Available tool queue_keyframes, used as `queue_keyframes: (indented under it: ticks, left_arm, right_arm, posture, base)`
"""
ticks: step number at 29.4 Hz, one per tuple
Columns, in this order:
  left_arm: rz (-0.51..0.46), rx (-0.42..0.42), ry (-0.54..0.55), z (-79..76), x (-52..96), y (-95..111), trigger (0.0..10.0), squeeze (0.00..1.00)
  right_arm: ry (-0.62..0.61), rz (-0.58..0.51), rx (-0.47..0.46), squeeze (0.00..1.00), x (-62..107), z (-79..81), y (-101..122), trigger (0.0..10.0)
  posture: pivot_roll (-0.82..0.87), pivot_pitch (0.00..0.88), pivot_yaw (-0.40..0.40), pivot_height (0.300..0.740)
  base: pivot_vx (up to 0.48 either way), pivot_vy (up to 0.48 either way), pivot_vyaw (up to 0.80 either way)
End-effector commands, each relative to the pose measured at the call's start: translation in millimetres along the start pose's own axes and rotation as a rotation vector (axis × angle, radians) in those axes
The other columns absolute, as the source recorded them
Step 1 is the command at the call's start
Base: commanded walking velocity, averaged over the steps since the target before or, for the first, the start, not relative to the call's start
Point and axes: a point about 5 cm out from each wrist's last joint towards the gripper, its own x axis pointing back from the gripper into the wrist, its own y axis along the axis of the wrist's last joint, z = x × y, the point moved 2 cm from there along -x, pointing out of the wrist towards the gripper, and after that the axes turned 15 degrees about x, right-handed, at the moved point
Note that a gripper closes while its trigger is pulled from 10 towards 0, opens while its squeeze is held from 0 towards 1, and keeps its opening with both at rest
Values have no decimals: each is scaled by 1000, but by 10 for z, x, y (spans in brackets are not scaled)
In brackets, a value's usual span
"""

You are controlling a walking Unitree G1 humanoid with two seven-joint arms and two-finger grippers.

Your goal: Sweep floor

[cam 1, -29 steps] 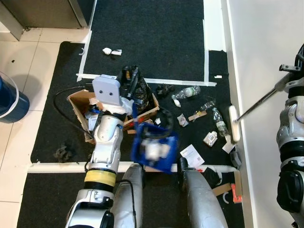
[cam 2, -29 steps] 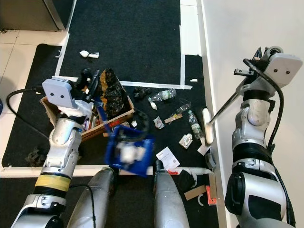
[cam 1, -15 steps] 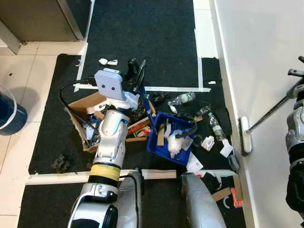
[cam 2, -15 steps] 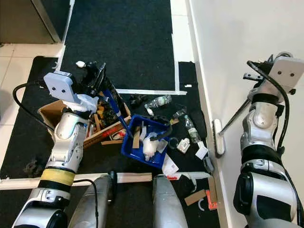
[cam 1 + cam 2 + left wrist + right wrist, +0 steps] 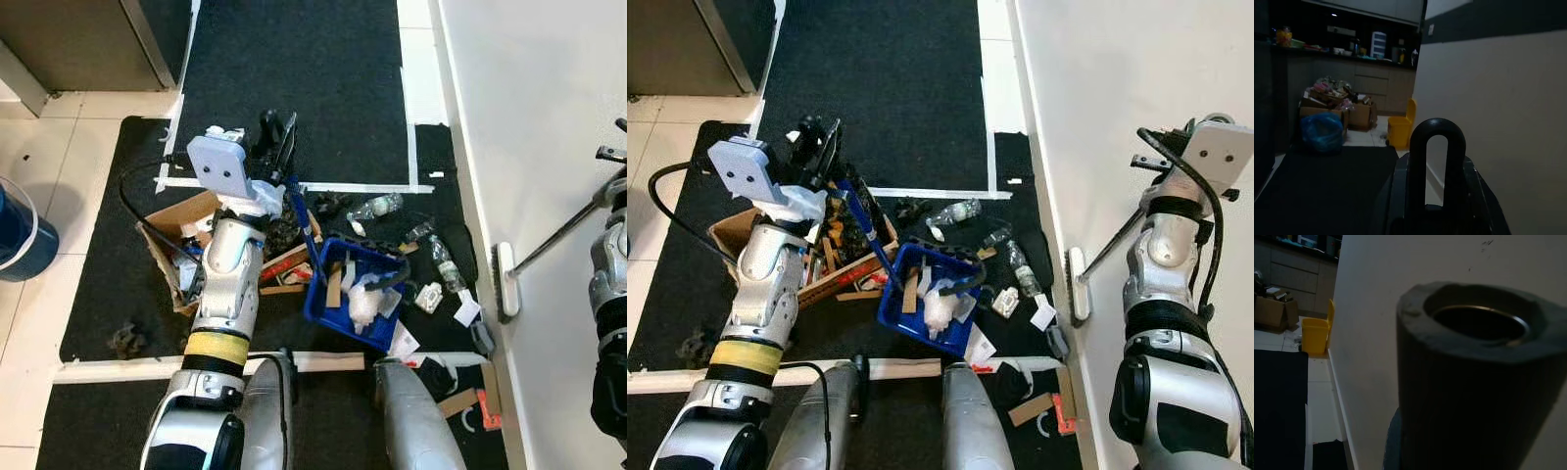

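Note:
A blue dustpan (image 5: 335, 309) full of paper and cardboard scraps rests on the black mat just ahead of my legs. Its long blue handle (image 5: 299, 213) slants up to my left gripper (image 5: 277, 147), which is shut on it; the handle's black loop end (image 5: 1437, 166) fills the left wrist view. My right gripper (image 5: 1161, 164) is shut on the broom handle (image 5: 563, 230) beside the white wall, and the handle's open top (image 5: 1474, 382) looms in the right wrist view. The white broom head (image 5: 506, 281) lies against the skirting. Plastic bottles (image 5: 377, 206), packets and papers (image 5: 467, 308) lie between dustpan and broom.
A cardboard box (image 5: 171, 217) of rubbish stands under my left arm. A white scrap (image 5: 227, 130) lies beyond the white tape line (image 5: 362, 185). A blue bucket (image 5: 15, 225) sits on the tiles at far left, a dark cabinet (image 5: 88, 39) at the back left. More scraps (image 5: 460, 397) lie by my right foot.
The dustpan, blurred and lifted near my legs a second ago, now rests on the mat holding litter. The broom head has drawn back against the wall. The camera shifted.

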Motion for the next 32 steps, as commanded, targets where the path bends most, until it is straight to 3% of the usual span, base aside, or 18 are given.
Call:
queue_keyframes:
  ticks: [1,9,13,15,17,18,24,32]
  left_arm:
    - [-73,27,-2,-28,-74,139,10000,0]
    - [-150,25,33,128,-196,398,10000,0]
    - [-186,3,29,168,-257,550,10000,0]
    - [-209,-16,40,229,-270,653,10000,0]
    - [-214,-20,44,246,-273,679,10000,0]
    - [-225,-43,55,302,-266,745,10000,0]
    - [-261,-101,104,481,-207,963,10000,0]
    - [-289,-176,153,659,-99,1206,10000,0]
  right_arm:
    - [-20,-25,90,0,-14,-183,-21,10000]
    - [13,36,66,0,94,-62,-151,10000]
    - [81,114,19,0,213,109,-286,10000]
    - [148,170,-61,0,344,298,-372,10000]
    - [165,183,-83,0,380,348,-391,10000]
    - [200,203,-142,0,466,462,-418,10000]
    - [253,243,-237,0,624,679,-448,10000]
    - [316,266,-266,0,692,809,-457,10000]
  posture:
    - [155,149,-55,740]
    - [157,134,-53,740]
    - [159,123,-48,740]
    - [159,119,-46,740]
    - [160,118,-46,740]
    - [163,115,-45,740]
    - [173,111,-46,740]
    - [190,107,-49,740]
  base:
    - [0,0,0]
    - [0,0,0]
    - [0,0,0]
    - [0,0,0]
    - [0,0,0]
    - [0,0,0]
    - [0,0,0]
    - [0,0,0]
